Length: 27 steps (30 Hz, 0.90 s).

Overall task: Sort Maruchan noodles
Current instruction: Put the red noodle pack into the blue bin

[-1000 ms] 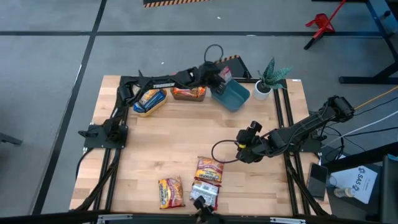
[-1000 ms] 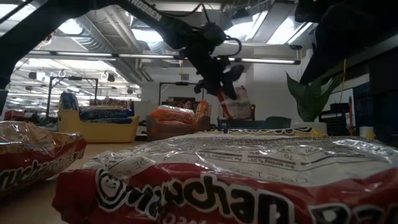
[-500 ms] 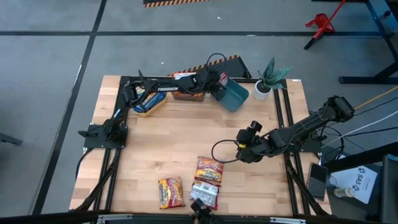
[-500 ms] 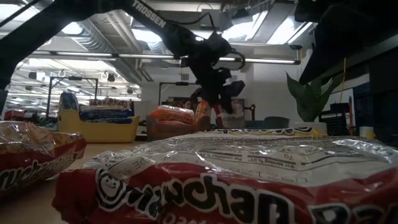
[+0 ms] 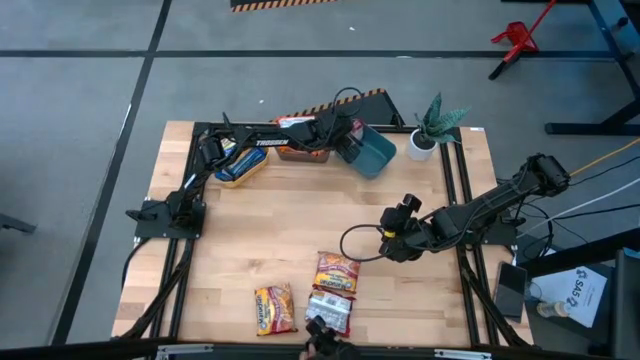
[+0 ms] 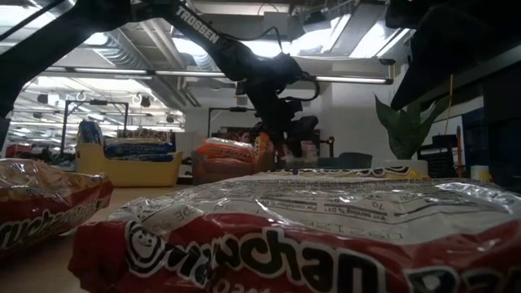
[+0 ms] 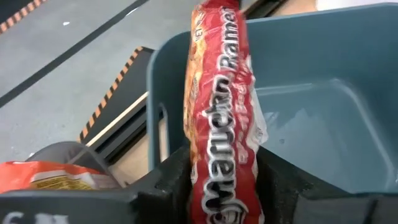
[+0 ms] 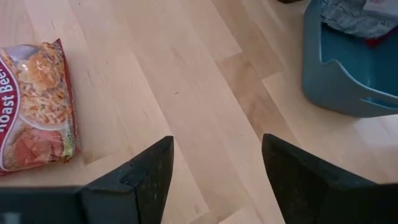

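My left gripper (image 5: 347,137) is at the far middle of the table, over the near-left rim of the teal bin (image 5: 375,152), shut on a red Maruchan packet (image 7: 219,118). The packet stands on edge and reaches out over the bin's hollow (image 7: 323,106). Near the table's right side my right gripper (image 5: 392,243) hangs open above bare wood. Three more packets (image 5: 337,272) (image 5: 275,308) (image 5: 330,313) lie flat near the front edge. My left gripper pinches the red packet's two flat faces (image 7: 217,186) between its two fingers (image 7: 171,183), at the packet's near end. The fingers slant down from the table's left. The packet is lifted clear, on edge, its free end (image 7: 214,18) past the bin's rim.
A yellow bin (image 5: 240,165) with blue packets and a brown bin (image 5: 303,150) with orange packets stand left of the teal bin. A potted plant (image 5: 432,130) stands at the far right corner. The teal bin is empty. Bare wood fills the table's middle.
My left gripper has sunk toward the teal bin with the red packet and tipped a little further down. The packet's free end has come down with it to the bin's rim.
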Motion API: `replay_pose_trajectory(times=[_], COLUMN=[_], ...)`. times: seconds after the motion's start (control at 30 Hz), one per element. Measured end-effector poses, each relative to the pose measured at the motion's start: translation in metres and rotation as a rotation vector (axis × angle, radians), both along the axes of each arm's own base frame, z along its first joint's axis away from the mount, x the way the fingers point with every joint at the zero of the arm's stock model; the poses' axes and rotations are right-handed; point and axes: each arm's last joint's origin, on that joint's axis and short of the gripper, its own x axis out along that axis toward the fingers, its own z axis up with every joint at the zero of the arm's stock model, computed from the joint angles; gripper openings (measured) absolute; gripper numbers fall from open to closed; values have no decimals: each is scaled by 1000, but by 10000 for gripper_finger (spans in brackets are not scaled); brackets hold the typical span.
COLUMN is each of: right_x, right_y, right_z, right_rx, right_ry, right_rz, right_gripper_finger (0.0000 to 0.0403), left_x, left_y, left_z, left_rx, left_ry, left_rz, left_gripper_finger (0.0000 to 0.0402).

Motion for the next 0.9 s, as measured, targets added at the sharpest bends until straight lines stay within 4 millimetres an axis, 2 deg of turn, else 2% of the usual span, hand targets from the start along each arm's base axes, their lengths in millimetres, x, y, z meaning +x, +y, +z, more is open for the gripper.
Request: replay_pose_trajectory(times=[0.2, 0.4, 0.57, 0.73, 0.83, 0.9], right_x=[0, 0, 0, 0, 0, -1], right_y=[0, 0, 0, 0, 0, 1], right_z=[0, 0, 0, 0, -1, -1], right_rx=[0, 0, -2, 0, 18, 37], right_ry=[0, 1, 2, 3, 16, 28], right_rz=[0, 0, 2, 3, 12, 22], right_gripper_finger=[232, 232, 232, 232, 232, 232], left_x=[-2, -8, -7, -3, -6, -15], left_y=[6, 10, 14, 12, 3, -9], left_z=[0, 11, 34, 64, 89, 106], left_rx=[-26, -33, 10, -51, -214, -352], left_ry=[-16, -35, -73, -83, -68, -26], left_rz=[-24, -18, -40, -121, -267, -404], left_gripper_finger=[179, 214, 223, 223, 223, 224])
